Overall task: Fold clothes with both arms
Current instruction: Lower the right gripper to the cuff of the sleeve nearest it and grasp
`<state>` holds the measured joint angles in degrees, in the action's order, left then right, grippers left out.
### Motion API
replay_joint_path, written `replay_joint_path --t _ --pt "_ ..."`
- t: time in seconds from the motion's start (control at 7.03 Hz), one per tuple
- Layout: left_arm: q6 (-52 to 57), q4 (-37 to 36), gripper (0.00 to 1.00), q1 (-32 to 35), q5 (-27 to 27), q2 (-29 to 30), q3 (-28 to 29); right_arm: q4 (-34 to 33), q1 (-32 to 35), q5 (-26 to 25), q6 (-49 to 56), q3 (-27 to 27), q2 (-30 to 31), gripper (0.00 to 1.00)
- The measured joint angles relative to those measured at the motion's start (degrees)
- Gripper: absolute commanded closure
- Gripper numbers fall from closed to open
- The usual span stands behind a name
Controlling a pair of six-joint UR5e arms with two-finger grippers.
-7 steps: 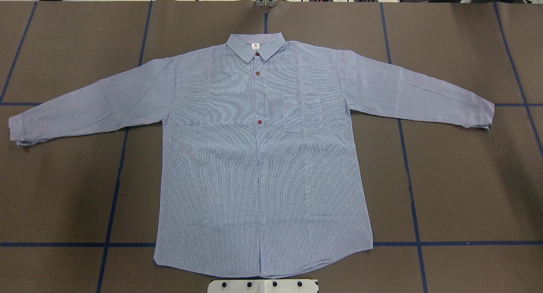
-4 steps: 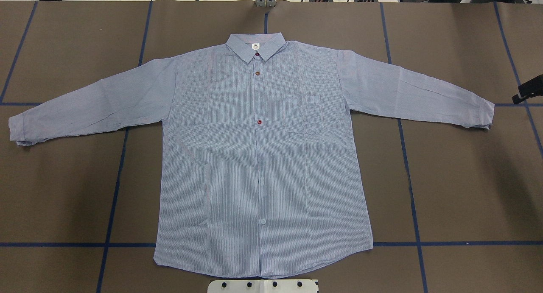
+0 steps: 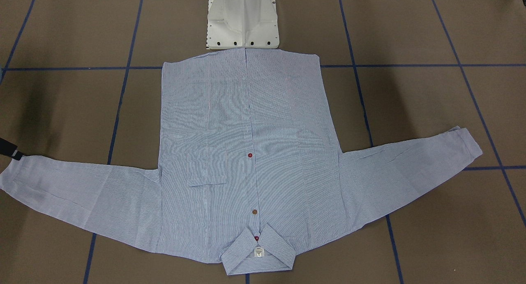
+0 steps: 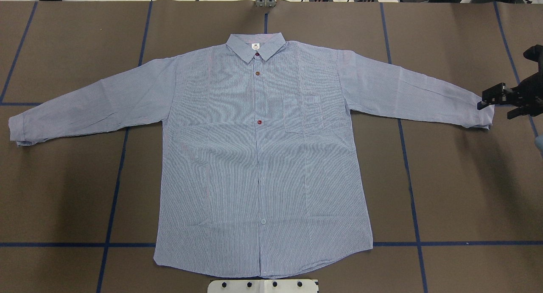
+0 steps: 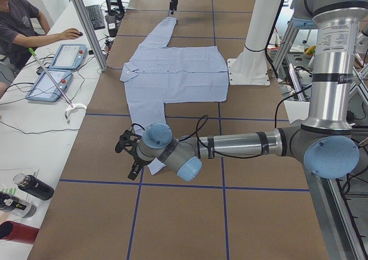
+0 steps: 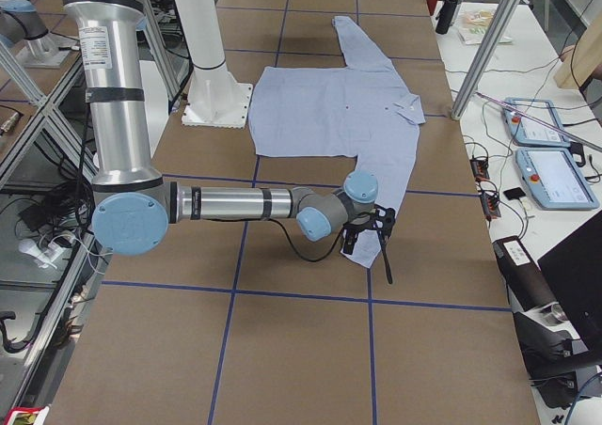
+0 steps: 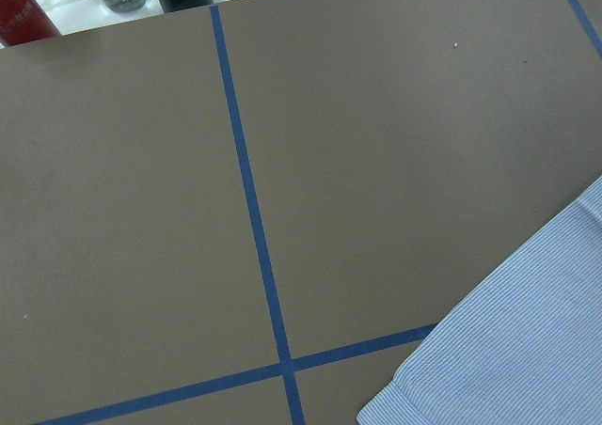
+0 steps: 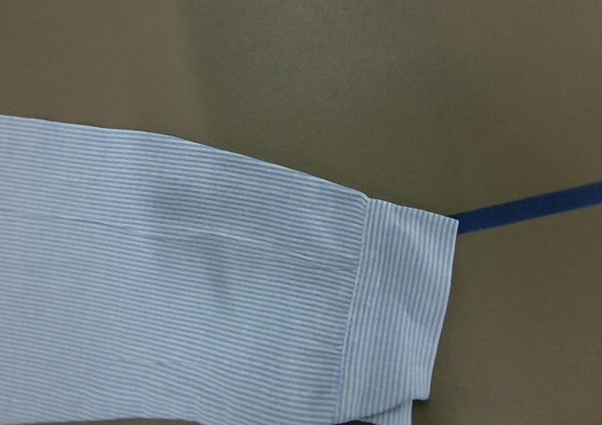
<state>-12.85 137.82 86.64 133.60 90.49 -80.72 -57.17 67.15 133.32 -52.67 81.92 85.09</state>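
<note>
Black two-finger right gripper (image 4: 494,109) hovers open and empty over a cuff (image 4: 482,114) of the flat light-blue striped shirt (image 4: 263,157) at the right edge of the worktop (image 4: 466,178); left gripper (image 5: 127,158): open.

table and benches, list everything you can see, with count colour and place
shirt: one, light blue-and-white striped, flat and face up mid-table, sleeves spread, collar on the side away from the robot
buttons: three dark red or brown ones show, down the shirt front
table: one, brown, blue tape grid
pedestal base: one, white, at the shirt's hem
pendants: two, blue-grey screens, on the side bench
person: one, seated at that bench
left gripper: one, black, near the sleeve end on the robot's left; open
right gripper: one, black, open, at the other cuff
</note>
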Motion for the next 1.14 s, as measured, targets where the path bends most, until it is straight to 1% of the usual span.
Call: replay_joint_path --t 0.28,0.43,0.71,0.85,1.0,1.14 --pt "-6.1 2.2 0.01 -0.1 1.5 0.4 1.0 0.9 -2.0 -2.1 -3.5 -1.5 -0.7 0.09" --pt "-8.6 2.6 0.01 -0.2 2.4 0.8 0.9 0.9 -3.1 -3.6 -6.0 -1.8 -0.8 0.10" --pt "-10.1 2.8 0.01 -1.4 3.3 1.9 0.6 0.9 -4.1 -4.4 -10.3 -2.2 -0.4 0.11" --pt "-10.1 2.7 0.01 -2.3 3.4 2.2 0.6 0.9 -3.8 -4.3 -10.9 -2.3 0.3 0.14" --pt "-10.0 2.6 0.01 -3.1 3.5 2.6 0.6 0.8 -3.1 -4.2 -11.1 -2.3 1.1 0.23" --pt "-9.9 2.6 0.01 -3.7 3.5 2.7 0.5 0.8 -2.8 -4.3 -11.2 -2.4 1.7 0.30"
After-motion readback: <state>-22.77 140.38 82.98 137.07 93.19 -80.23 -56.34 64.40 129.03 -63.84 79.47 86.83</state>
